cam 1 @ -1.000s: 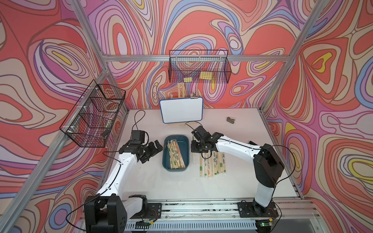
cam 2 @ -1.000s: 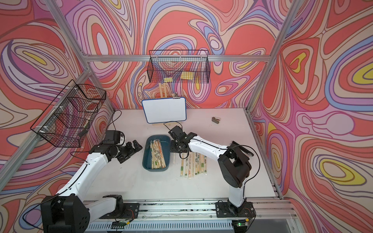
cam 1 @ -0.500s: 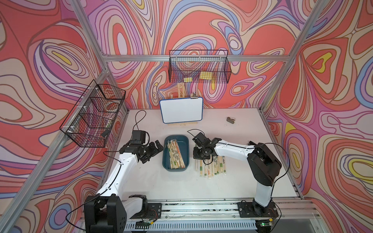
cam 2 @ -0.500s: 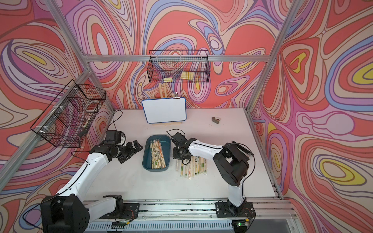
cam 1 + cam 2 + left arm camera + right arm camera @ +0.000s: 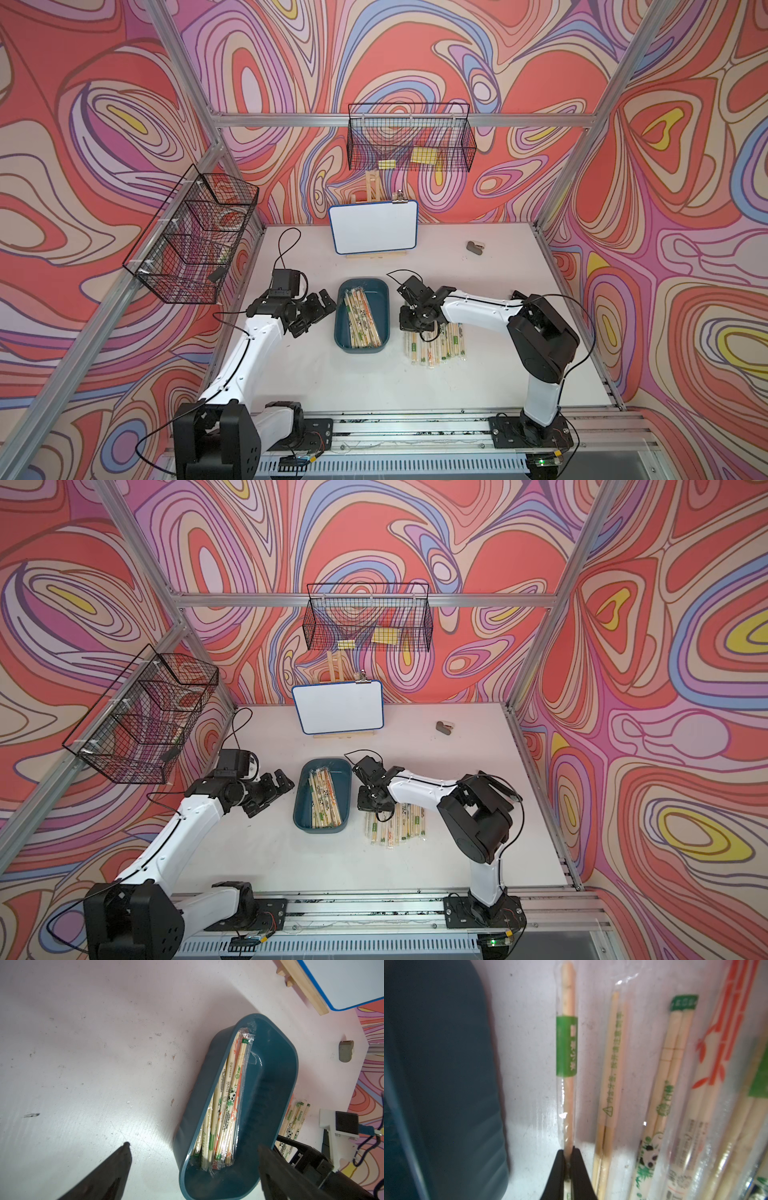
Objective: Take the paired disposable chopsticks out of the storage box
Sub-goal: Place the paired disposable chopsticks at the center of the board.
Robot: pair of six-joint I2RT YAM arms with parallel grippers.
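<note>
White table (image 5: 478, 374) fills the floor in both top views. At its middle sits the blue-green box (image 5: 379, 297). Its long side runs from 12 o'clock to 6 o'clock. Many chopsticks (image 5: 360, 318) in clear wrappers lie inside it, pointing nearly the same way. They crowd toward the 9 o'clock wall, and some floor on the 3 o'clock side is bare. At 3 o'clock from the box, just beside it, a row (image 5: 442, 345) of wrapped pairs lies flat on the table, also pointing 12 to 6.

The right gripper (image 5: 568, 1155) is down low between the box and that row. Its two black tips are pressed together on one pair with a green band (image 5: 566, 1045). That pair lines up with the row and is apart from the box wall. I cannot tell if it touches the table. I think this pair is about to be let go, because it is in line at the row's 9 o'clock edge.

The left gripper (image 5: 313, 316) hangs at 9 o'clock from the box. It is spread wide, holds nothing and faces the box. The pairs inside crowd to its side, so I think it is the nearer one for the next pick. Its tips should close across the thin way, not along the length.
</note>
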